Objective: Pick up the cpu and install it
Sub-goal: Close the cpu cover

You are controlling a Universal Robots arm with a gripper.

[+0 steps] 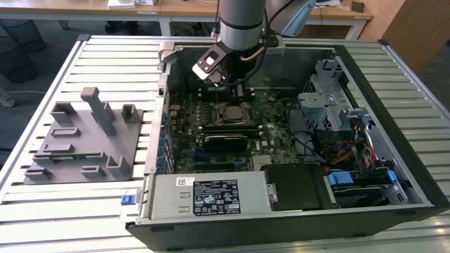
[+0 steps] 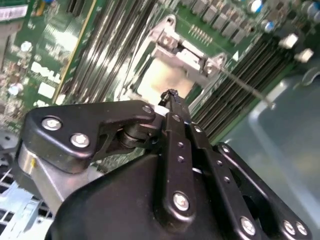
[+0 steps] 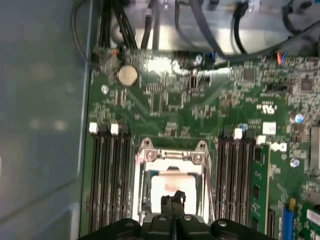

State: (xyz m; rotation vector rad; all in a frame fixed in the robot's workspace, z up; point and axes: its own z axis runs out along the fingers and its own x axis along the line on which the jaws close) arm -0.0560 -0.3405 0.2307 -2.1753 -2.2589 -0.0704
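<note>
Hanging directly over the small flat square cpu with silver-grey metal top [image 3: 162,181], the black two-fingered gripper [image 3: 172,201] has its fingers pressed together on nothing; the chip lies flat in the metal-framed socket [image 3: 172,156] midway across the green motherboard [image 3: 165,110]. The first wrist view centres the tips on the chip, while the second wrist view adds the socket's thin lever rod [image 2: 245,86]; whether the tips touch the chip, I cannot tell.

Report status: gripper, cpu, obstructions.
Shut gripper over socket. Pale cpu lying in it; contact unclear. No obstruction seen.
</note>
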